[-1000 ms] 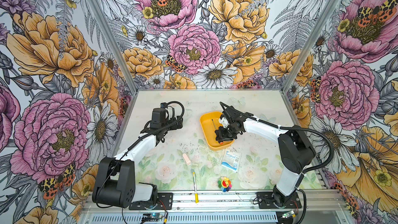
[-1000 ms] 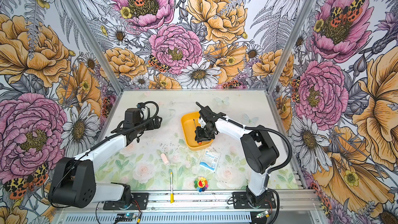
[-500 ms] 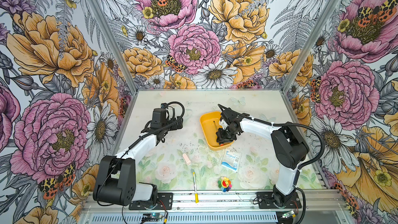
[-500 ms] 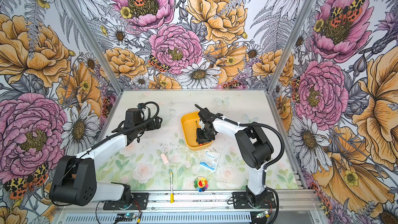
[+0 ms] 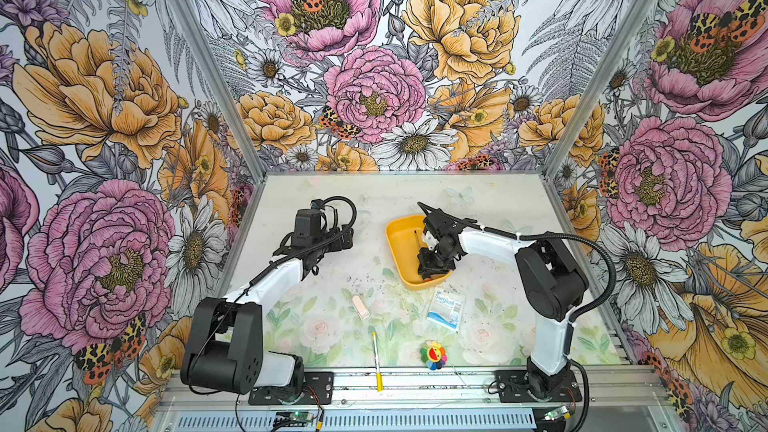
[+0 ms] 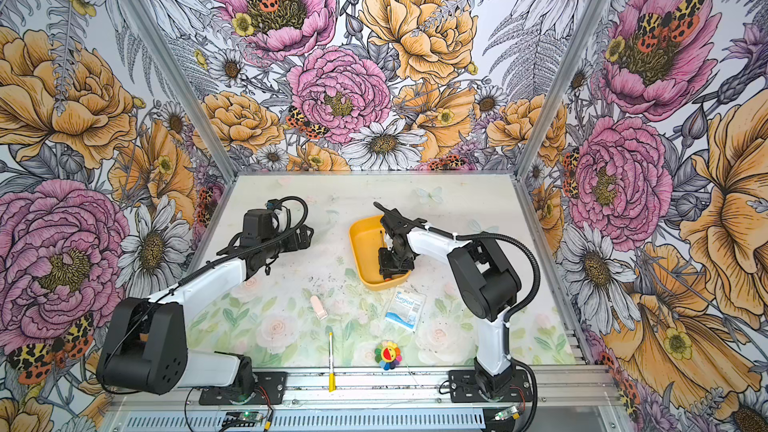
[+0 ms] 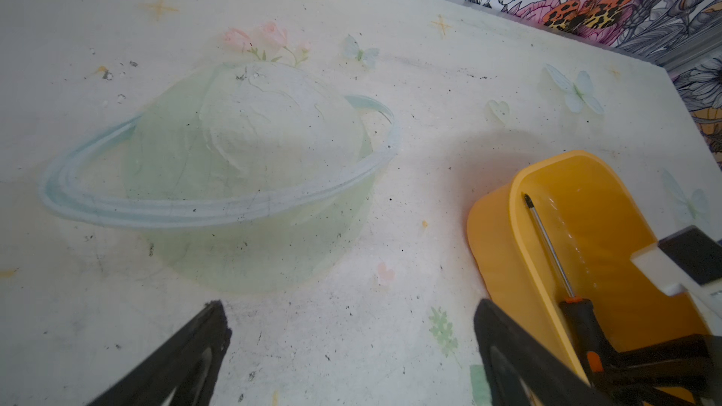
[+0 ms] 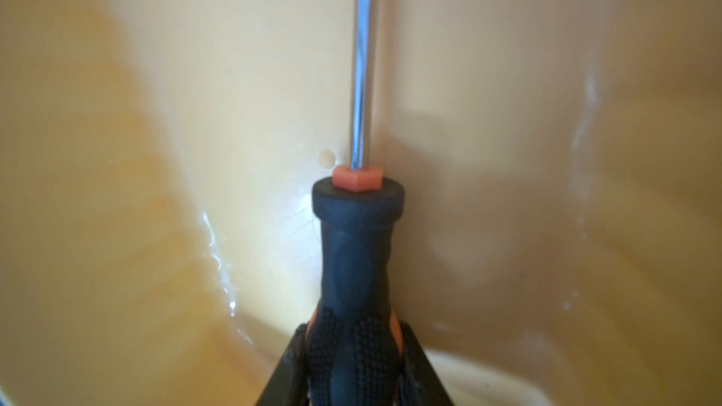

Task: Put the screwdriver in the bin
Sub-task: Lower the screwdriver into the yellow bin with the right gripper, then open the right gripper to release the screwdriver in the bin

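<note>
Between the right fingers [image 8: 425,381] sits the screwdriver [image 8: 357,267] (shaft inside bin [image 8: 117,150]).

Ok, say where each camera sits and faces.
Top views: high overhead, looking down on the table; left arm and right arm show whole.
Left wrist: on the left arm, facing the table and bin past the open left gripper.
Right wrist: low in the bin, looking along the screwdriver clamped in the right gripper.
Shared: both wrist views show screwdriver and bin.

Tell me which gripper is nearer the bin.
Right. The right gripper is inside the bin, jaws shut on the screwdriver; the left gripper hovers open beside it, outside the rim.
</note>
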